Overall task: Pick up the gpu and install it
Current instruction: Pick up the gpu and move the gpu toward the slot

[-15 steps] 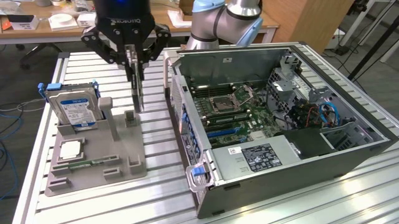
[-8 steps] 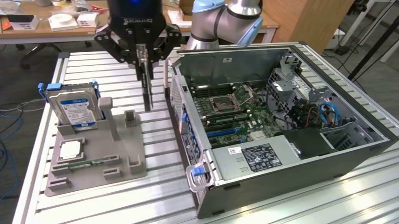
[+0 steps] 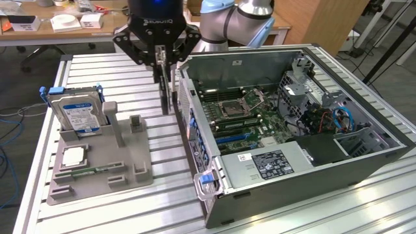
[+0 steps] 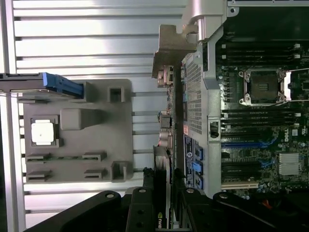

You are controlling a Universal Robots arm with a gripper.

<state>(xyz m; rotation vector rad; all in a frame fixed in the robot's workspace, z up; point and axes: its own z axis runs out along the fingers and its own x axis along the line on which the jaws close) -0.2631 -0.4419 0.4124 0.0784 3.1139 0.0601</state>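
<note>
My black gripper (image 3: 161,66) hangs above the table between the grey parts holder and the open computer case, shut on the gpu (image 3: 167,95). The card hangs upright and edge-on from the fingers, just outside the case's rear wall, off the table. In the wrist view the gpu (image 4: 165,159) runs away from my gripper (image 4: 164,193), with its grey metal end bracket (image 4: 171,48) at the far end. It lies alongside the case's perforated back panel (image 4: 193,96). The motherboard (image 3: 240,117) with its blue and black slots lies open inside the case.
The grey parts holder (image 3: 130,180) on the exterior view's left carries an upright hard drive (image 3: 78,114), a processor chip (image 3: 73,156) and a memory stick (image 3: 91,171). The case (image 3: 312,165) takes up the exterior view's right. Slatted aluminium table (image 3: 117,73) lies below.
</note>
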